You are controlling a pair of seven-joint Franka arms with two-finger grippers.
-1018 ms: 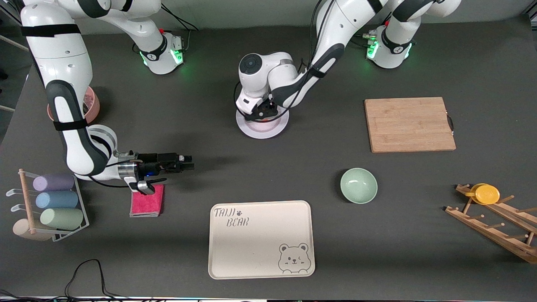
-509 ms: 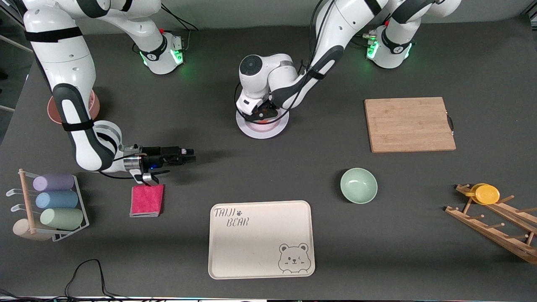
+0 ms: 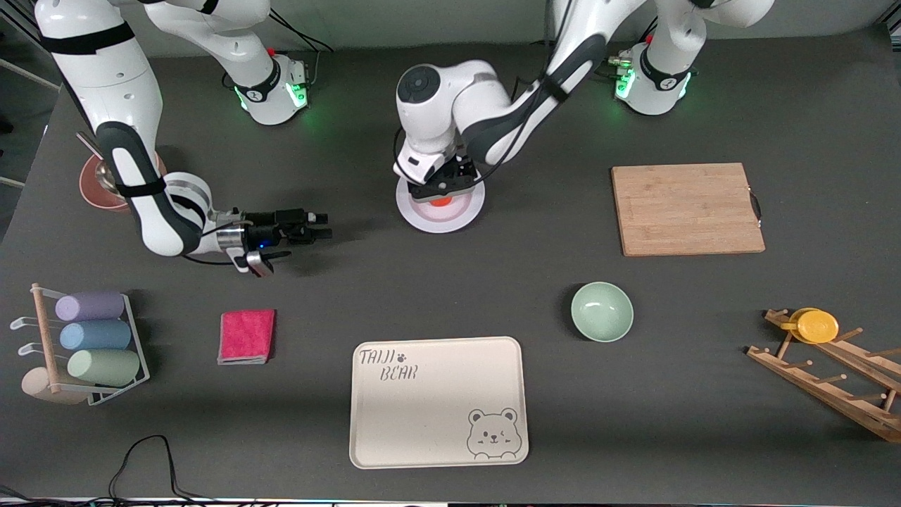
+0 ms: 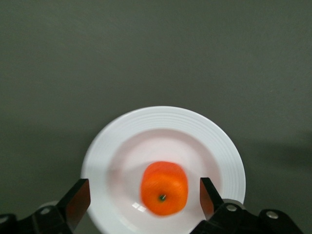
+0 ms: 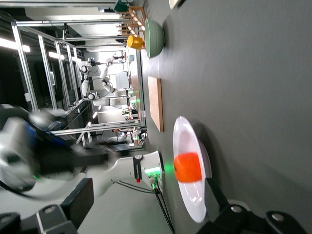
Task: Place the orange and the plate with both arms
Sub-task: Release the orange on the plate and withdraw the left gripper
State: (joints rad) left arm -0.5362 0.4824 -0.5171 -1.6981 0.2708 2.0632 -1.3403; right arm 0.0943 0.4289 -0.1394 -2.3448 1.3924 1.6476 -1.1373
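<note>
Dark table bears plate (image 3: 440,211), orange (image 4: 164,188) stem-dimple up, left gripper (image 4: 144,200) open above.

Below the black left gripper (image 4: 144,197) lies a bright orange fruit, the orange (image 4: 164,188), on the plate (image 4: 112,146), pale white with faint ringed ridges on its rim. The table (image 3: 535,282) is dark grey. Near the black right gripper (image 3: 325,232) lies a pink-red cloth (image 3: 246,336). The bowl (image 3: 602,311) is mint green, the tray (image 3: 436,401) cream with a bear outline.

tray (image 3: 436,422) | text "TAIJI BEAR" | bear face drawing
</note>
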